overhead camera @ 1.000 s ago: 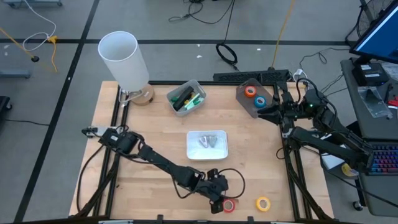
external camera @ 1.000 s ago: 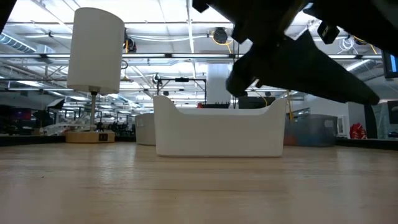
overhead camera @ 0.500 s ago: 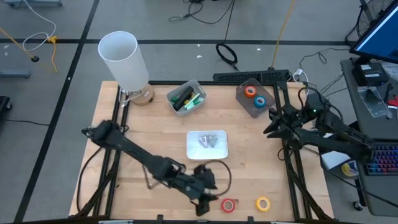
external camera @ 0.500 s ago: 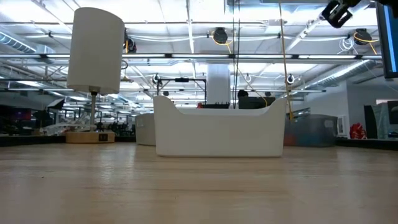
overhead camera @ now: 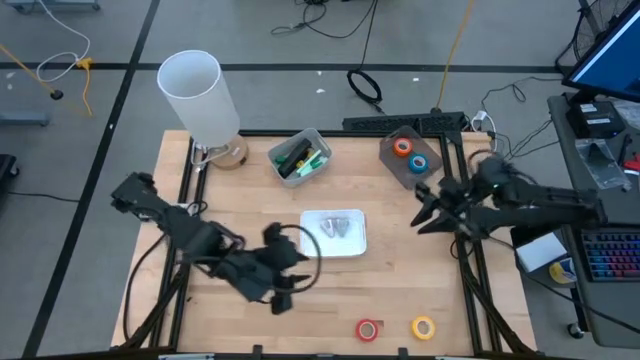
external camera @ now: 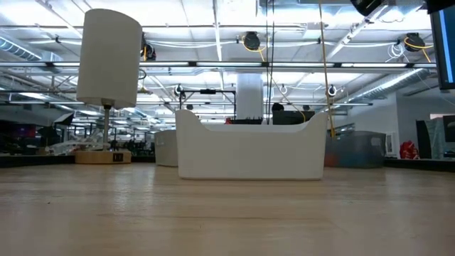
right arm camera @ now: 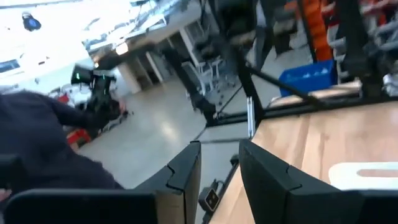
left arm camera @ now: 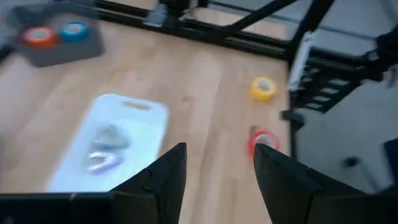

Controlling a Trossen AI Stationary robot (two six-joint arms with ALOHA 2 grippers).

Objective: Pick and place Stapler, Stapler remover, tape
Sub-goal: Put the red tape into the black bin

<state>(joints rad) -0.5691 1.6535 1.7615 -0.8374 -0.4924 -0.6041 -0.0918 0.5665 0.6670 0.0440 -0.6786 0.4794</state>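
Note:
A red tape roll (overhead camera: 368, 329) and a yellow one (overhead camera: 424, 326) lie flat on the table near its near edge. An orange roll (overhead camera: 402, 147) and a blue roll (overhead camera: 419, 163) lie in a grey tray (overhead camera: 392, 160) at the far right. My left gripper (left arm camera: 217, 174) hangs open and empty above the table's middle-left (overhead camera: 283, 298), well away from the red roll (left arm camera: 263, 142). My right gripper (overhead camera: 422, 212) hovers open at the right edge, with nothing between its fingers (right arm camera: 186, 171). I cannot make out which object is the stapler or the stapler remover.
A white tray (overhead camera: 312, 245) with small silvery pieces stands mid-table. A pale bin (overhead camera: 318, 140) of dark and green things stands behind it. A white-shaded lamp (overhead camera: 200, 95) stands at the far left corner. Bare wood lies along the near edge, left of the red roll.
My left gripper has risen from beside the red roll at the near edge and swung toward the table's left, still open. The red roll stays flat on the table. My right arm has swung its gripper from beside the grey tray toward the near edge.

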